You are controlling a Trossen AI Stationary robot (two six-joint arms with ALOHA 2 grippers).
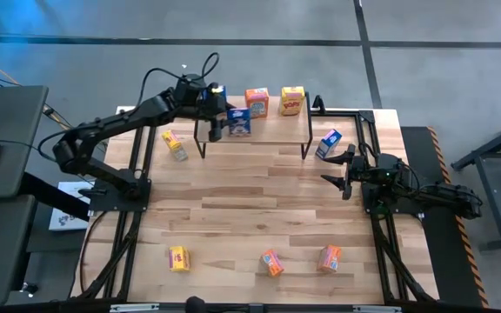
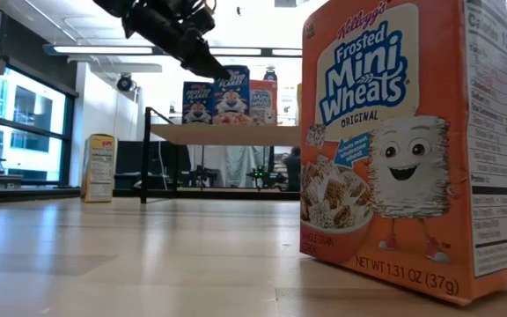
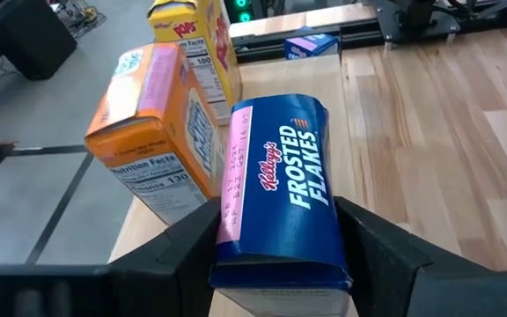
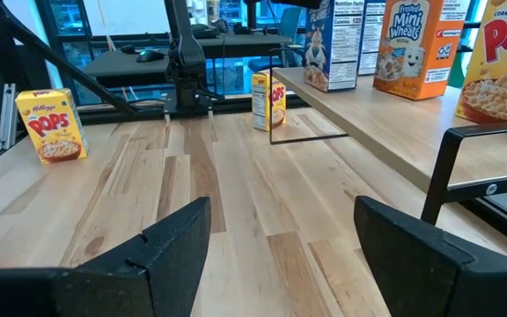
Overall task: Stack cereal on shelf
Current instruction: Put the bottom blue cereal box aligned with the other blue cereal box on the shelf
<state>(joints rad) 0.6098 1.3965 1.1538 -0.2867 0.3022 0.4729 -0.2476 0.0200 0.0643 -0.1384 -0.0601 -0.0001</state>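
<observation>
Now L gripper [image 3: 280,255] clamps blue box [image 3: 280,198] on shelf [image 1: 272,124], left end, beside orange box [image 3: 152,132]; R gripper [image 4: 280,246] waits open at right.

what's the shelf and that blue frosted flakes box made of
The shelf looks like a pale, matte wood plank with visible grain, on thin dark legs that are probably painted metal. The blue Frosted Flakes box, between the left gripper's fingers, appears to be thin printed cardboard with a slight sheen; folded edges and a glued top flap show.
</observation>
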